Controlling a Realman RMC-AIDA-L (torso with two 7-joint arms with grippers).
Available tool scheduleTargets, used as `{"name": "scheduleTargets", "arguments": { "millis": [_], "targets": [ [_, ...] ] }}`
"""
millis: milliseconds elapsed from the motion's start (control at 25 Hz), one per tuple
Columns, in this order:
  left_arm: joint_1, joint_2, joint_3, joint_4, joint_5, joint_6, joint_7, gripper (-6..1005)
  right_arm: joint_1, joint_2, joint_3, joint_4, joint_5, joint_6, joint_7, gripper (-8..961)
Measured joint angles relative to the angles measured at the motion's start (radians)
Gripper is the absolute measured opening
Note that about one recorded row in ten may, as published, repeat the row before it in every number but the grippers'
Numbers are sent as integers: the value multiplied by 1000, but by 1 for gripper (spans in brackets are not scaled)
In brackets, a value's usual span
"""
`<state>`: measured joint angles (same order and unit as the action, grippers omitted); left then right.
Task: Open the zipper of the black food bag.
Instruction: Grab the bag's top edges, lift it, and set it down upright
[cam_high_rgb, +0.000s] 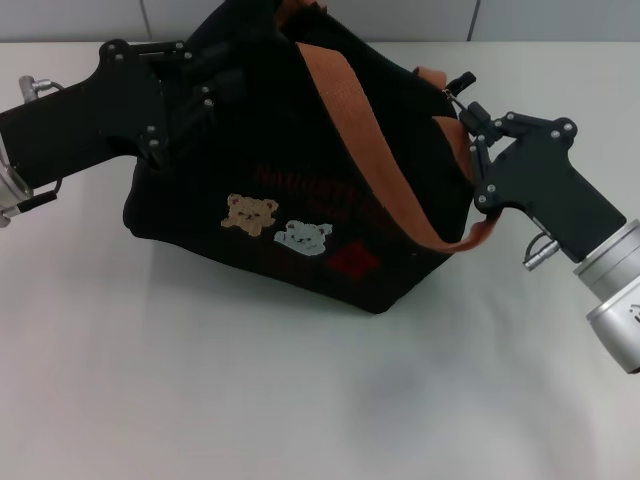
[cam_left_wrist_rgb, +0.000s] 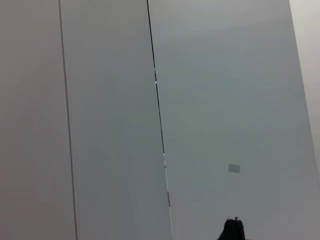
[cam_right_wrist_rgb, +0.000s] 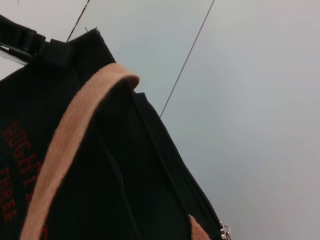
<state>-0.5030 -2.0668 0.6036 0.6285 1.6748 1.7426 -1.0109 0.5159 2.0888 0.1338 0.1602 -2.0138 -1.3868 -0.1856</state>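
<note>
On the white tabletop (cam_high_rgb: 250, 400), a boxy black fabric food bag (cam_high_rgb: 250, 150) with tan and white bear patches and red lettering sits tilted, its left end raised and its right end lower. That tilt looks deliberate: it seems to draw the top edge taut so the zip can run.

At the bag's far left corner, the black left gripper (cam_high_rgb: 190, 85) presses into the fabric. Its fingers appear closed on the corner, though black on black hides the exact grip. I judge it to be acting as an anchor, holding the bag against a pull from the other side. Its wrist camera sees mostly the pale wall, with only a dark scrap at the frame edge.

An orange-brown webbing strap (cam_high_rgb: 370, 150) drapes across the front face and loops down to the right, lying against the right gripper's body.

At the right end, the black right gripper (cam_high_rgb: 470, 118) sits at the top corner, fingers close together just beside the small silver pull tab (cam_high_rgb: 462, 82). Whether it has the tab pinched I cannot tell.

The zipper (cam_right_wrist_rgb: 195, 187) runs as a black line along the top edge, and looks closed in the right wrist view.
</note>
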Motion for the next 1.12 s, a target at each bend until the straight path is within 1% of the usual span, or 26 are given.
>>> {"name": "scheduleTargets", "arguments": {
  "millis": [680,960,1120],
  "targets": [
    [1,1,1,0,-12,0,0,191,-19,1,11,-33,0,6,25,-2],
    [1,2,1,-1,-12,-1,0,191,-24,0,19,-37,0,-1,43,41],
    [9,2,2,-7,-12,-2,9,191,-21,-2,27,-38,-1,-10,85,65]
  ]
}}
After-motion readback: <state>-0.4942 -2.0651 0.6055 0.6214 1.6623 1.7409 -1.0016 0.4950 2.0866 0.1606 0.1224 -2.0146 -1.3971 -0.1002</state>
